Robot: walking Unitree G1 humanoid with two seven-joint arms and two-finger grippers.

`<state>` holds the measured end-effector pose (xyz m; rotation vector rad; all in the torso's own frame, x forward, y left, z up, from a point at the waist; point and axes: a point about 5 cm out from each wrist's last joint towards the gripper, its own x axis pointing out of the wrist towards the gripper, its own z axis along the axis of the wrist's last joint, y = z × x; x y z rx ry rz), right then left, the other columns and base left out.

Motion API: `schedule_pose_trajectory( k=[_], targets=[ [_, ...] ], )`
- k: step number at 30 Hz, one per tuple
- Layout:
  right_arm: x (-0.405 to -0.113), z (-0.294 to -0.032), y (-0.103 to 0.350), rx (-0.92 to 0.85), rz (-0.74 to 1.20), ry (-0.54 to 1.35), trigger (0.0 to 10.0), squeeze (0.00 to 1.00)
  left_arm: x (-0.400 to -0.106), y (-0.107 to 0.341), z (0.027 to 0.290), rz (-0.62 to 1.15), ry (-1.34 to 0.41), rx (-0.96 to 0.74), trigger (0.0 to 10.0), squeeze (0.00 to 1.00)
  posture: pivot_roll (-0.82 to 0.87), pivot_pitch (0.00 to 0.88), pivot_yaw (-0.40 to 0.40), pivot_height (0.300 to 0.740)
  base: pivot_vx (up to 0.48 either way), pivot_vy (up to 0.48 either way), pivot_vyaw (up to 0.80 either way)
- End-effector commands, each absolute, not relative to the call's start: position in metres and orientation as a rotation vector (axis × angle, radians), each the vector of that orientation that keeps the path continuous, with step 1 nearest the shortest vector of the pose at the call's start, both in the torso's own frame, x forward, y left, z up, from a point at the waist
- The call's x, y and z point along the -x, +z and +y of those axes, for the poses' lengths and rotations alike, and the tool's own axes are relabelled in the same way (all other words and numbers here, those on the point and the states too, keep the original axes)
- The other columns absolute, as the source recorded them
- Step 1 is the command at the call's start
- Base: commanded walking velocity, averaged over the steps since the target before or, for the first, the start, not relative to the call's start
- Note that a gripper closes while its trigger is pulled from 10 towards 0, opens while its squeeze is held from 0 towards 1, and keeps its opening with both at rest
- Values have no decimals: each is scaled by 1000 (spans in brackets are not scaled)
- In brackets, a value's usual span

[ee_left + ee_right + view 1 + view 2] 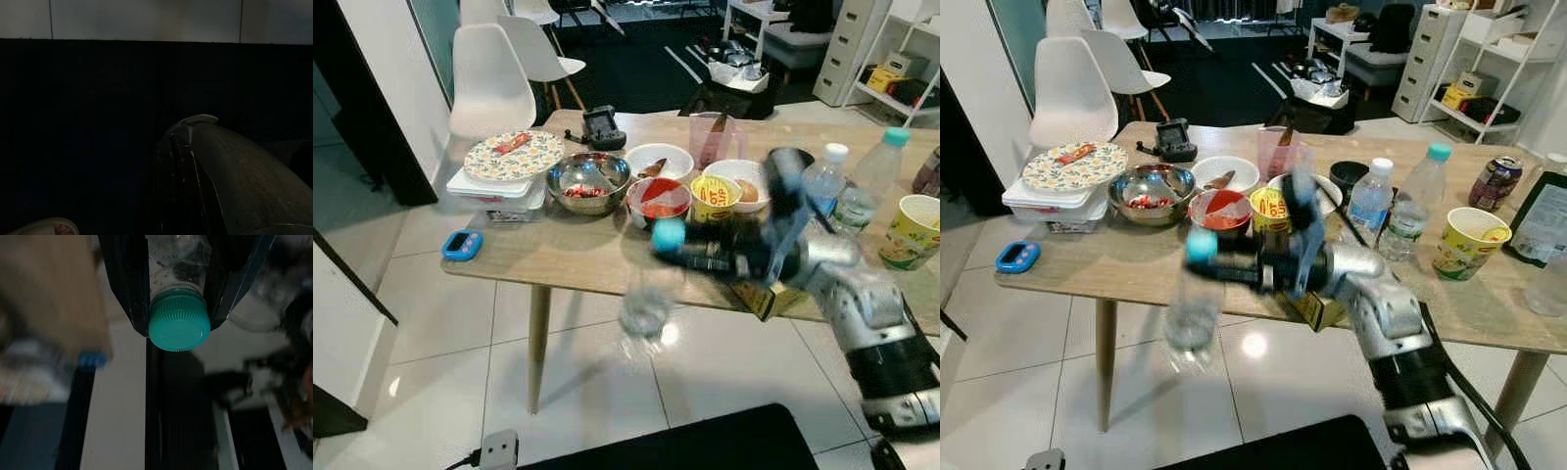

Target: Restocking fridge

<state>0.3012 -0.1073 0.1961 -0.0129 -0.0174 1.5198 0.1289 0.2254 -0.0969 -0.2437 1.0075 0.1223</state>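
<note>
A clear plastic bottle with a teal cap hangs upright in front of the wooden table's near edge, above the tiled floor. My right gripper is shut on its neck just below the cap, and the arm reaches in from the right, blurred by motion. In the right wrist view the cap sits between the two black fingers. Two more water bottles stand on the table behind. The left wrist view is very dark, with a grey curved shell, pale floor tiles and a sandalled foot made out.
The table carries a steel bowl, white bowls, a patterned plate on a white box, cup noodles, a blue timer and a yellow carton at its edge. White chairs stand behind on the left.
</note>
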Motion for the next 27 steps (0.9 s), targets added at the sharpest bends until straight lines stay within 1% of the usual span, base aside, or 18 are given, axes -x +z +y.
schedule_pose_trajectory(
  k=[1,6,7,9,10,11,12,13,14,15,16,19,20,22,23,24,25,27],
  targets=[
    [-298,-109,190,95,15,1534,0,0,-126,-98,227,1021,125,238,10000,0,3,0,-13,740,0,0,0],
    [-293,-124,158,225,198,1512,0,0,-127,-97,227,1019,128,233,10000,0,2,0,-12,740,0,0,0],
    [-293,-124,158,225,198,1512,0,0,-127,-97,227,1019,128,233,10000,0,2,0,-12,740,0,0,0],
    [-288,-131,141,269,298,1505,0,0,-128,-97,227,1018,127,231,10000,0,2,0,-14,740,0,0,0],
    [-288,-131,141,269,298,1505,0,0,-128,-97,227,1018,127,231,10000,0,2,0,-14,740,0,0,0],
    [-286,-135,132,286,352,1497,0,0,-128,-97,227,1018,126,230,10000,0,2,0,-14,740,0,0,0],
    [-286,-135,132,286,352,1497,0,0,-128,-97,227,1018,126,230,10000,0,2,0,-14,740,0,0,0],
    [-283,-142,118,316,426,1475,0,0,-128,-97,227,1018,126,229,10000,0,2,0,-15,740,0,0,0],
    [-283,-142,118,316,426,1475,0,0,-128,-97,227,1018,126,229,10000,0,2,0,-15,740,0,0,0],
    [-281,-149,103,336,502,1450,0,0,-129,-97,227,1017,125,227,10000,0,2,0,-15,740,0,0,0],
    [-281,-149,103,336,502,1450,0,0,-129,-97,227,1017,125,227,10000,0,2,0,-15,740,0,0,0],
    [-270,-178,49,357,736,1291,0,0,-129,-97,228,1021,119,212,10000,0,3,0,-16,740,0,0,0],
    [-270,-178,49,357,736,1291,0,0,-129,-97,228,1021,119,212,10000,0,3,0,-16,740,0,0,0],
    [-265,-188,30,355,800,1212,0,0,-129,-97,228,1023,115,203,10000,0,3,0,-16,740,0,0,0],
    [-265,-188,30,355,800,1212,0,0,-129,-97,228,1023,115,203,10000,0,3,0,-16,740,0,0,0],
    [-261,-197,17,357,844,1115,0,0,-128,-97,228,1025,114,199,10000,0,1,0,-19,740,0,0,0],
    [-257,-208,3,363,891,979,10000,0,-128,-97,228,1027,115,194,10000,0,1,0,-20,740,0,0,0],
    [-257,-208,3,363,891,979,10000,0,-128,-97,228,1027,115,194,10000,0,1,0,-20,740,0,0,0]
  ],
)
